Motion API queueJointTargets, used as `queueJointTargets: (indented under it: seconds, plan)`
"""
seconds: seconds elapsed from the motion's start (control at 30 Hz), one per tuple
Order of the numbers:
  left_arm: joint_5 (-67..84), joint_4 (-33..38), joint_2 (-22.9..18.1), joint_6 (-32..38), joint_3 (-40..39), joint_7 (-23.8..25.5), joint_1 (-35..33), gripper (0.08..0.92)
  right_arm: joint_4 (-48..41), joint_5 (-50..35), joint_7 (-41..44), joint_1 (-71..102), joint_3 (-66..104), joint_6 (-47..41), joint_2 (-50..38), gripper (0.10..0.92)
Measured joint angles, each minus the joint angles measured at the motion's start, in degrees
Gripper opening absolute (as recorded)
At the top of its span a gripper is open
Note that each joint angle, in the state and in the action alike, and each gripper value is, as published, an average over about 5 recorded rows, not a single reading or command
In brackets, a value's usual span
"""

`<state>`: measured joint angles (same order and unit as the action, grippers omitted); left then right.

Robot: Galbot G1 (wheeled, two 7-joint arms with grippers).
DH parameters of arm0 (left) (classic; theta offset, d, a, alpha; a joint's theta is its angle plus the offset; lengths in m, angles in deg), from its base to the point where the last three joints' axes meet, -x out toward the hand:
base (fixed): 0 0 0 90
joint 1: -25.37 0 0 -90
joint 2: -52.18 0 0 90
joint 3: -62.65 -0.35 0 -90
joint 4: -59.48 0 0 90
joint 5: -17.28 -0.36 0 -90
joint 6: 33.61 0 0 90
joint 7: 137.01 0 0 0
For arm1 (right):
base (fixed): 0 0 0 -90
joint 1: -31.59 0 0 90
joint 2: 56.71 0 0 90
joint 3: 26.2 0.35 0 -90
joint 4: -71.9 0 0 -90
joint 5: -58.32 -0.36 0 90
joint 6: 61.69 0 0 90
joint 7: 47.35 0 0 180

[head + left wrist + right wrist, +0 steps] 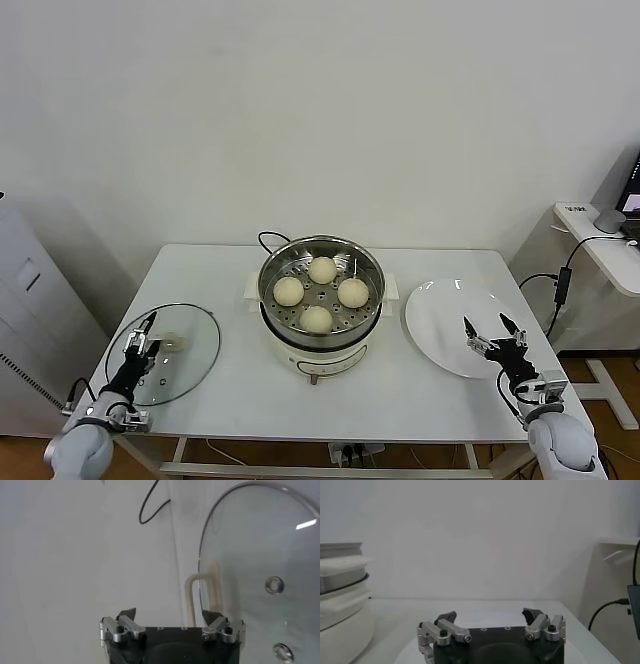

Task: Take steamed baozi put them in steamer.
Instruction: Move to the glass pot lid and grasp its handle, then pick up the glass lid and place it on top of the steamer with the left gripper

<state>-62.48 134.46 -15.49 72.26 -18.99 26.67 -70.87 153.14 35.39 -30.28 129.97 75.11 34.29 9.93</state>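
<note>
At centre tabletop [230,385]: four smooth cream-white steamed baozi [322,269] already inside round shiny steel steamer [272,270]. Right end effector [492,334] open, empty, at four o'clock over flat white plate [437,325]; left end effector [139,332] open, eight o'clock.

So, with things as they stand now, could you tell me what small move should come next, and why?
Probably none for the buns: all four cream-white round baozi sit in the shiny steel steamer, and the flat white plate holds none. The open left gripper could close on the round glass lid.
</note>
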Motion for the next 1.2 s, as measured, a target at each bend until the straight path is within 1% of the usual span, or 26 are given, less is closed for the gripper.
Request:
queueJointTargets:
  seconds: [0.5,0.63,0.77,0.87,1.03,1.2]
  plan:
    - [-0.2,-1.0,-0.2,0.9,0.3,-0.4,0.8,0.36,0.0,0.1,0.2,-0.2,0.0,-0.2,0.1,0.823]
    - [0.7,0.1,0.3,0.8,0.4,-0.2,0.3,0.238,0.0,0.1,0.2,-0.4,0.0,-0.2,-0.1,0.823]
    - [2.5,2.5,1.1,0.0,0.4,1.0,-0.3,0.137,0.0,0.0,0.3,-0.4,0.1,-0.3,-0.1,0.823]
    - [4.3,4.9,1.8,-0.9,0.3,2.4,-0.5,0.11,0.1,-0.1,0.3,-0.4,0.2,-0.3,-0.3,0.823]
    - [8.6,9.7,3.7,-3.6,-0.2,5.7,-0.2,0.11,0.1,-0.3,0.4,-0.7,0.4,-0.3,-0.7,0.823]
    - [13.5,15.0,6.0,-8.3,-1.6,10.0,0.2,0.11,0.4,-0.4,0.4,-0.9,0.5,-0.4,-0.8,0.823]
